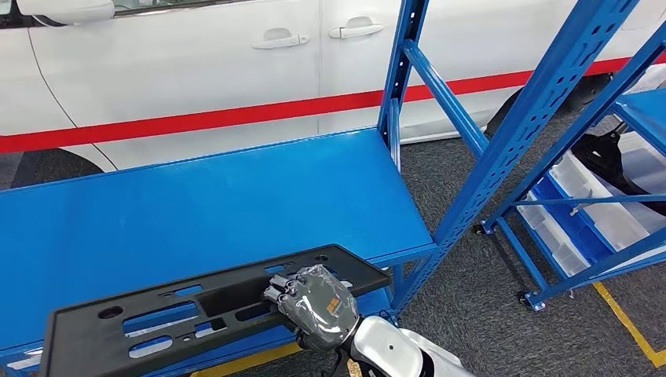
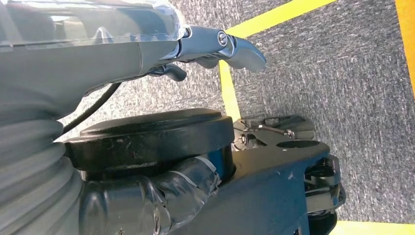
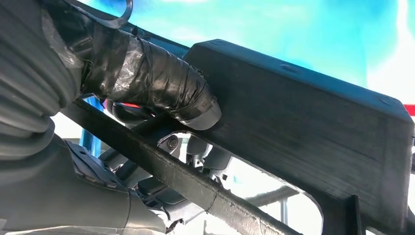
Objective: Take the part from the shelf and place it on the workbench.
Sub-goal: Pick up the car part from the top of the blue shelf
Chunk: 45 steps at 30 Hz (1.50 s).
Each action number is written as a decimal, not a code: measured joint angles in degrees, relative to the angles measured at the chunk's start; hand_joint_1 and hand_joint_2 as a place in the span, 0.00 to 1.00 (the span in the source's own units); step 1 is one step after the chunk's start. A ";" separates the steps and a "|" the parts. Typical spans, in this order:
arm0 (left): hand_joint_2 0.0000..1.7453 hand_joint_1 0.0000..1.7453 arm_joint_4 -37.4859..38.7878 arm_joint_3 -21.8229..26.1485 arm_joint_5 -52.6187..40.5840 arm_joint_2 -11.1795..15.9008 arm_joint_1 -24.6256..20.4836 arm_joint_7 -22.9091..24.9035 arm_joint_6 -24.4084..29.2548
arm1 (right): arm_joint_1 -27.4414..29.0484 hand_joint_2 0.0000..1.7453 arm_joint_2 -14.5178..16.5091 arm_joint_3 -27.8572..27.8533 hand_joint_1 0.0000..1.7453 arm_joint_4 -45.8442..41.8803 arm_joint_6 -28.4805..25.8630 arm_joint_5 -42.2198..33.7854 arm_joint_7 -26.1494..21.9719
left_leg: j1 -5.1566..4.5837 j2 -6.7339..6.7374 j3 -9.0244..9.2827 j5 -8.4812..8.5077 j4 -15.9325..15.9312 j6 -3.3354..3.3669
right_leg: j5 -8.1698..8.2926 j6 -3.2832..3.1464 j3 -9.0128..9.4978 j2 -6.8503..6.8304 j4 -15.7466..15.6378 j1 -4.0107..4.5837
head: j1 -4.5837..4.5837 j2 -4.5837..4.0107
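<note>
Behind the scene, a white car with a red stripe fills the upper part of the head view, and a blue shelf spans the left and centre, its upright frame rising toward the upper right. Grey carpet with yellow floor lines is seen at the lower right. A long black part lies across the lower left of the frame, at the front edge of the shelf. It is gripped near its right end by the right hand, whose fingers are closed around one of its bars, as is confirmed in the right wrist view. The left hand is seen above the carpet with nothing in it, its fingers loosely curled rather than spread. The part is judged stiff and light, being thin moulded plastic with many cut-outs. A grip nearer its middle would be steadier, since a long piece held at one end may droop or swing.
</note>
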 joint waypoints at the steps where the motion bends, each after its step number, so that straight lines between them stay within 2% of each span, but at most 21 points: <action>1: 1.00 0.00 0.00 0.00 -0.28 -0.01 -0.01 -0.01 0.13 | -0.03 1.00 0.10 0.00 1.00 -0.57 -0.18 -0.31 -0.31 | 0.00 0.00 0.00 0.00 0.00 0.00 | 0.00 0.00 0.00 0.00 0.00 0.00 | 0.00 0.00; 8: 1.00 0.00 0.00 0.00 -1.03 -0.04 -0.09 -0.26 0.53 | -0.40 1.00 1.08 0.00 1.00 -5.07 -0.86 -4.90 -2.28 | 0.00 0.00 0.00 0.00 0.00 0.00 | 0.00 0.00 0.00 0.00 0.00 0.01 | 0.00 0.00; 16: 1.00 0.00 0.00 0.00 -1.40 -0.13 -0.15 -0.26 0.72 | -0.23 1.00 2.84 -1.62 1.00 -10.45 0.13 -21.23 -6.01 | 0.00 0.00 0.01 0.00 0.00 0.00 | 0.00 0.00 -0.01 0.00 0.00 -0.01 | 0.00 0.00; 19: 1.00 0.00 0.00 0.00 -1.88 -0.13 -0.17 -0.26 0.84 | -0.09 1.00 3.21 -2.64 1.00 -11.90 0.64 -24.29 -6.82 | -0.01 0.00 0.01 0.00 0.00 0.00 | 0.00 0.00 -0.01 0.00 0.00 -0.02 | 0.00 0.00; 32: 1.00 0.00 0.00 0.00 -2.52 -0.16 -0.19 -0.26 1.19 | 0.68 1.00 3.63 -4.74 1.00 -14.35 0.57 -26.40 -7.60 | -0.01 0.00 0.01 0.00 0.00 0.00 | 0.00 0.00 -0.01 0.00 0.00 -0.02 | 0.00 0.01; 45: 1.00 0.00 0.00 0.03 -6.26 -0.33 -0.29 -1.58 2.64 | 4.15 1.00 4.61 -6.43 1.00 -14.39 0.92 -26.80 -8.28 | -0.01 0.00 0.01 -0.01 0.00 0.00 | -0.01 0.00 -0.01 0.00 0.00 -0.02 | 0.00 0.01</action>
